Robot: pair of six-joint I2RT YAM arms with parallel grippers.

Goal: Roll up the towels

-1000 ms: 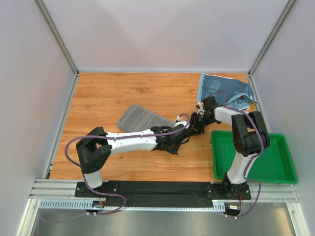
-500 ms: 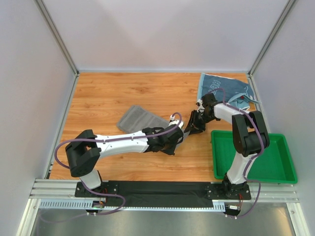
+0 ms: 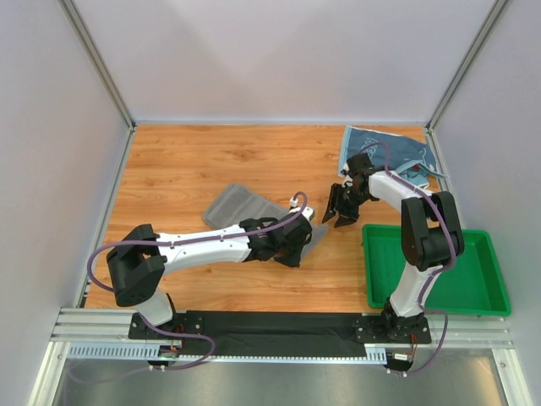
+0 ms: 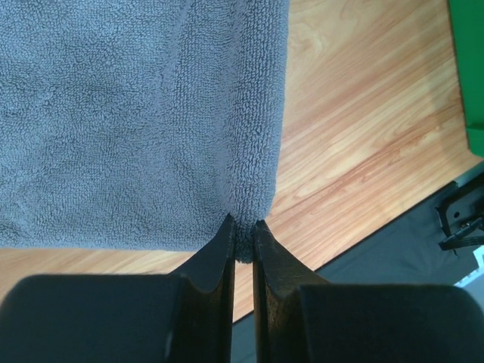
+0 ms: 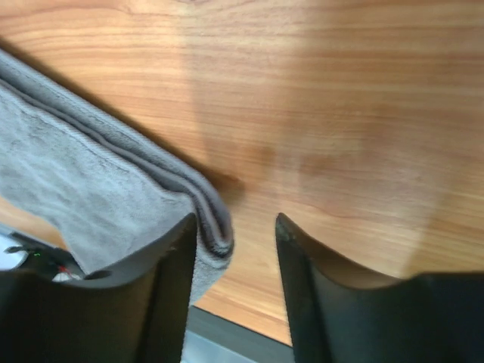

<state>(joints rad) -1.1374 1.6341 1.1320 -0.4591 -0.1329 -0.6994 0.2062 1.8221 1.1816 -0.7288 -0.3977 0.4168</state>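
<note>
Grey terry cloth makes up the grey towel (image 3: 241, 205), which lies slantwise on the wooden table (image 3: 186, 165) near its middle, one end pointing toward the far left and the other toward the near right. In the left wrist view the grey towel (image 4: 128, 113) fills the upper left, with a thick fold running down its right edge to a corner. That corner sits between the fingers of the left gripper (image 4: 242, 228), whose jaws are pressed almost together and pinch the cloth at its very tip. From above, the left gripper (image 3: 308, 228) reaches in low from the left, at the towel's near-right end.

In the right wrist view, the layered edge of the grey towel (image 5: 91, 189) ends just inside the gap of the right gripper (image 5: 234, 223), beside the finger on the picture's left. Whether cloth and finger touch cannot be told. These jaws stand spread apart with bare wood between them, gripping nothing. From above, the right gripper (image 3: 341, 209) hangs just to the right of the left one.

A blue towel (image 3: 385, 152) with white lettering lies crumpled in the far right corner, well apart from the left gripper. A green tray (image 3: 473, 292) sits at the near right edge.
</note>
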